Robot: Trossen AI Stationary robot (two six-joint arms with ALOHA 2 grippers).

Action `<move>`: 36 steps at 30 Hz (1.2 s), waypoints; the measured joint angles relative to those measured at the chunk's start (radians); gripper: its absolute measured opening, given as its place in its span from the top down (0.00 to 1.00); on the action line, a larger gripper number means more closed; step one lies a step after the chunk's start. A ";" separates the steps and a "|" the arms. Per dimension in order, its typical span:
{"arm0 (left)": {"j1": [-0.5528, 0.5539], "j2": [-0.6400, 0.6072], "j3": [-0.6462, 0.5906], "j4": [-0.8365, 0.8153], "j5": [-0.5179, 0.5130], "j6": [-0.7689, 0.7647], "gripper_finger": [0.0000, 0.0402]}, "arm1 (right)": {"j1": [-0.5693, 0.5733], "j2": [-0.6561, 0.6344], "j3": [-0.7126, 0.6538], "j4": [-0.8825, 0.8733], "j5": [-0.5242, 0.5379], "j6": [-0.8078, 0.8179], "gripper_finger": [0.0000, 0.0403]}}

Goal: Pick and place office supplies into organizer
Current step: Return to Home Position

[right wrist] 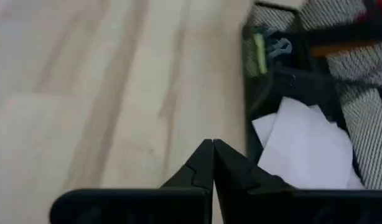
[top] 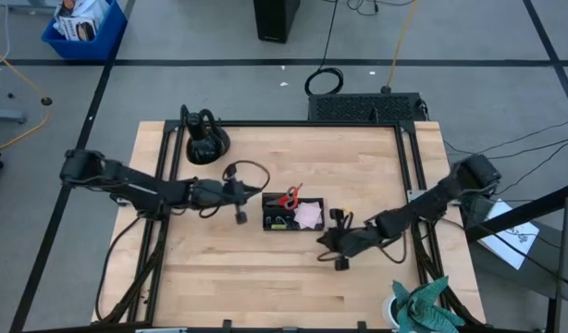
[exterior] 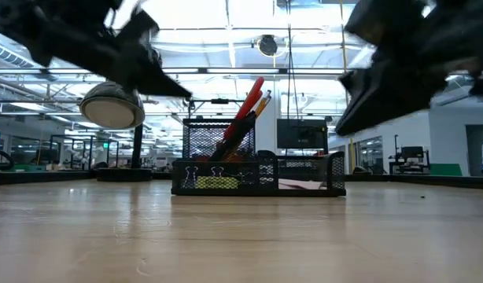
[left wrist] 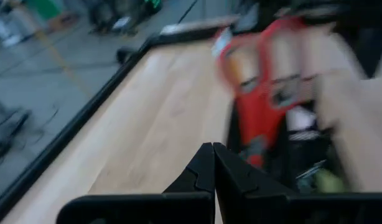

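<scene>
Hovering just left of the organizer [top: 265,220], the left end effector [top: 257,191] is pinched closed and empty. Its wrist view shows the two fingers [left wrist: 200,171] pressed tip to tip, with the red-handled scissors [left wrist: 265,93] blurred just ahead.

- Right end effector [top: 324,242]: off the organizer's near right corner and low over the desk [top: 265,277]. It is closed too, fingers [right wrist: 202,163] meeting at the tips with nothing between them.
- Organizer: near the middle of the desk, between the two arms, touched by neither.
- Scissors [top: 290,196]: standing handles-up in the mesh cup at the organizer's left end. In the low view they lean right [exterior: 243,106], with orange pencils [exterior: 262,101] beside them.
- Pink notepad [top: 309,215]: lying flat in the right compartment. The right wrist view shows it as a pale sheet [right wrist: 303,149].
- Yellow-green piece [exterior: 218,182]: in the front left compartment, with small clips [exterior: 190,174] beside it. Both also show in the right wrist view, the piece [right wrist: 259,53] and the clips [right wrist: 279,45].
- Pens: cannot be picked out.
- Black domed object [top: 206,143]: at the far left of the desk.
- Potted plant [top: 423,310]: at the near right corner.
</scene>
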 joint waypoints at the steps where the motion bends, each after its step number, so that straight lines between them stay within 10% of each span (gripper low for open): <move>1: -0.020 -0.023 0.000 -0.008 0.006 0.013 1.00 | 0.005 -0.029 -0.001 -0.017 -0.014 -0.030 1.00; 14: -0.319 -0.175 0.000 -0.192 -0.089 0.099 1.00 | -0.147 -0.521 -0.248 -0.076 -0.122 -0.152 1.00; 36: -0.347 -0.185 0.000 -0.162 -0.013 0.200 1.00 | -0.336 -1.064 -0.623 0.193 -0.364 -0.076 1.00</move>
